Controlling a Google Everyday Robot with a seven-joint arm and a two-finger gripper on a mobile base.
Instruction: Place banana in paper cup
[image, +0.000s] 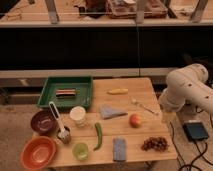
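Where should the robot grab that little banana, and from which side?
Probably around its middle, from straight above. The banana lies flat near the table's far edge, lengthwise left to right, with bare wood around it, so closing across its narrow width fits. The hand hangs beyond the table's right edge.

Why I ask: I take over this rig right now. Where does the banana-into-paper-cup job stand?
Gripper: at the end of the arm, off the table's right edge, far from both things.
Banana: lying on the far part of the table, right of the green tray, untouched.
Paper cup: upright in front of the tray, apart from the banana.
Done: nothing yet.
Left: reach the banana, grasp it, carry it to the cup, release.
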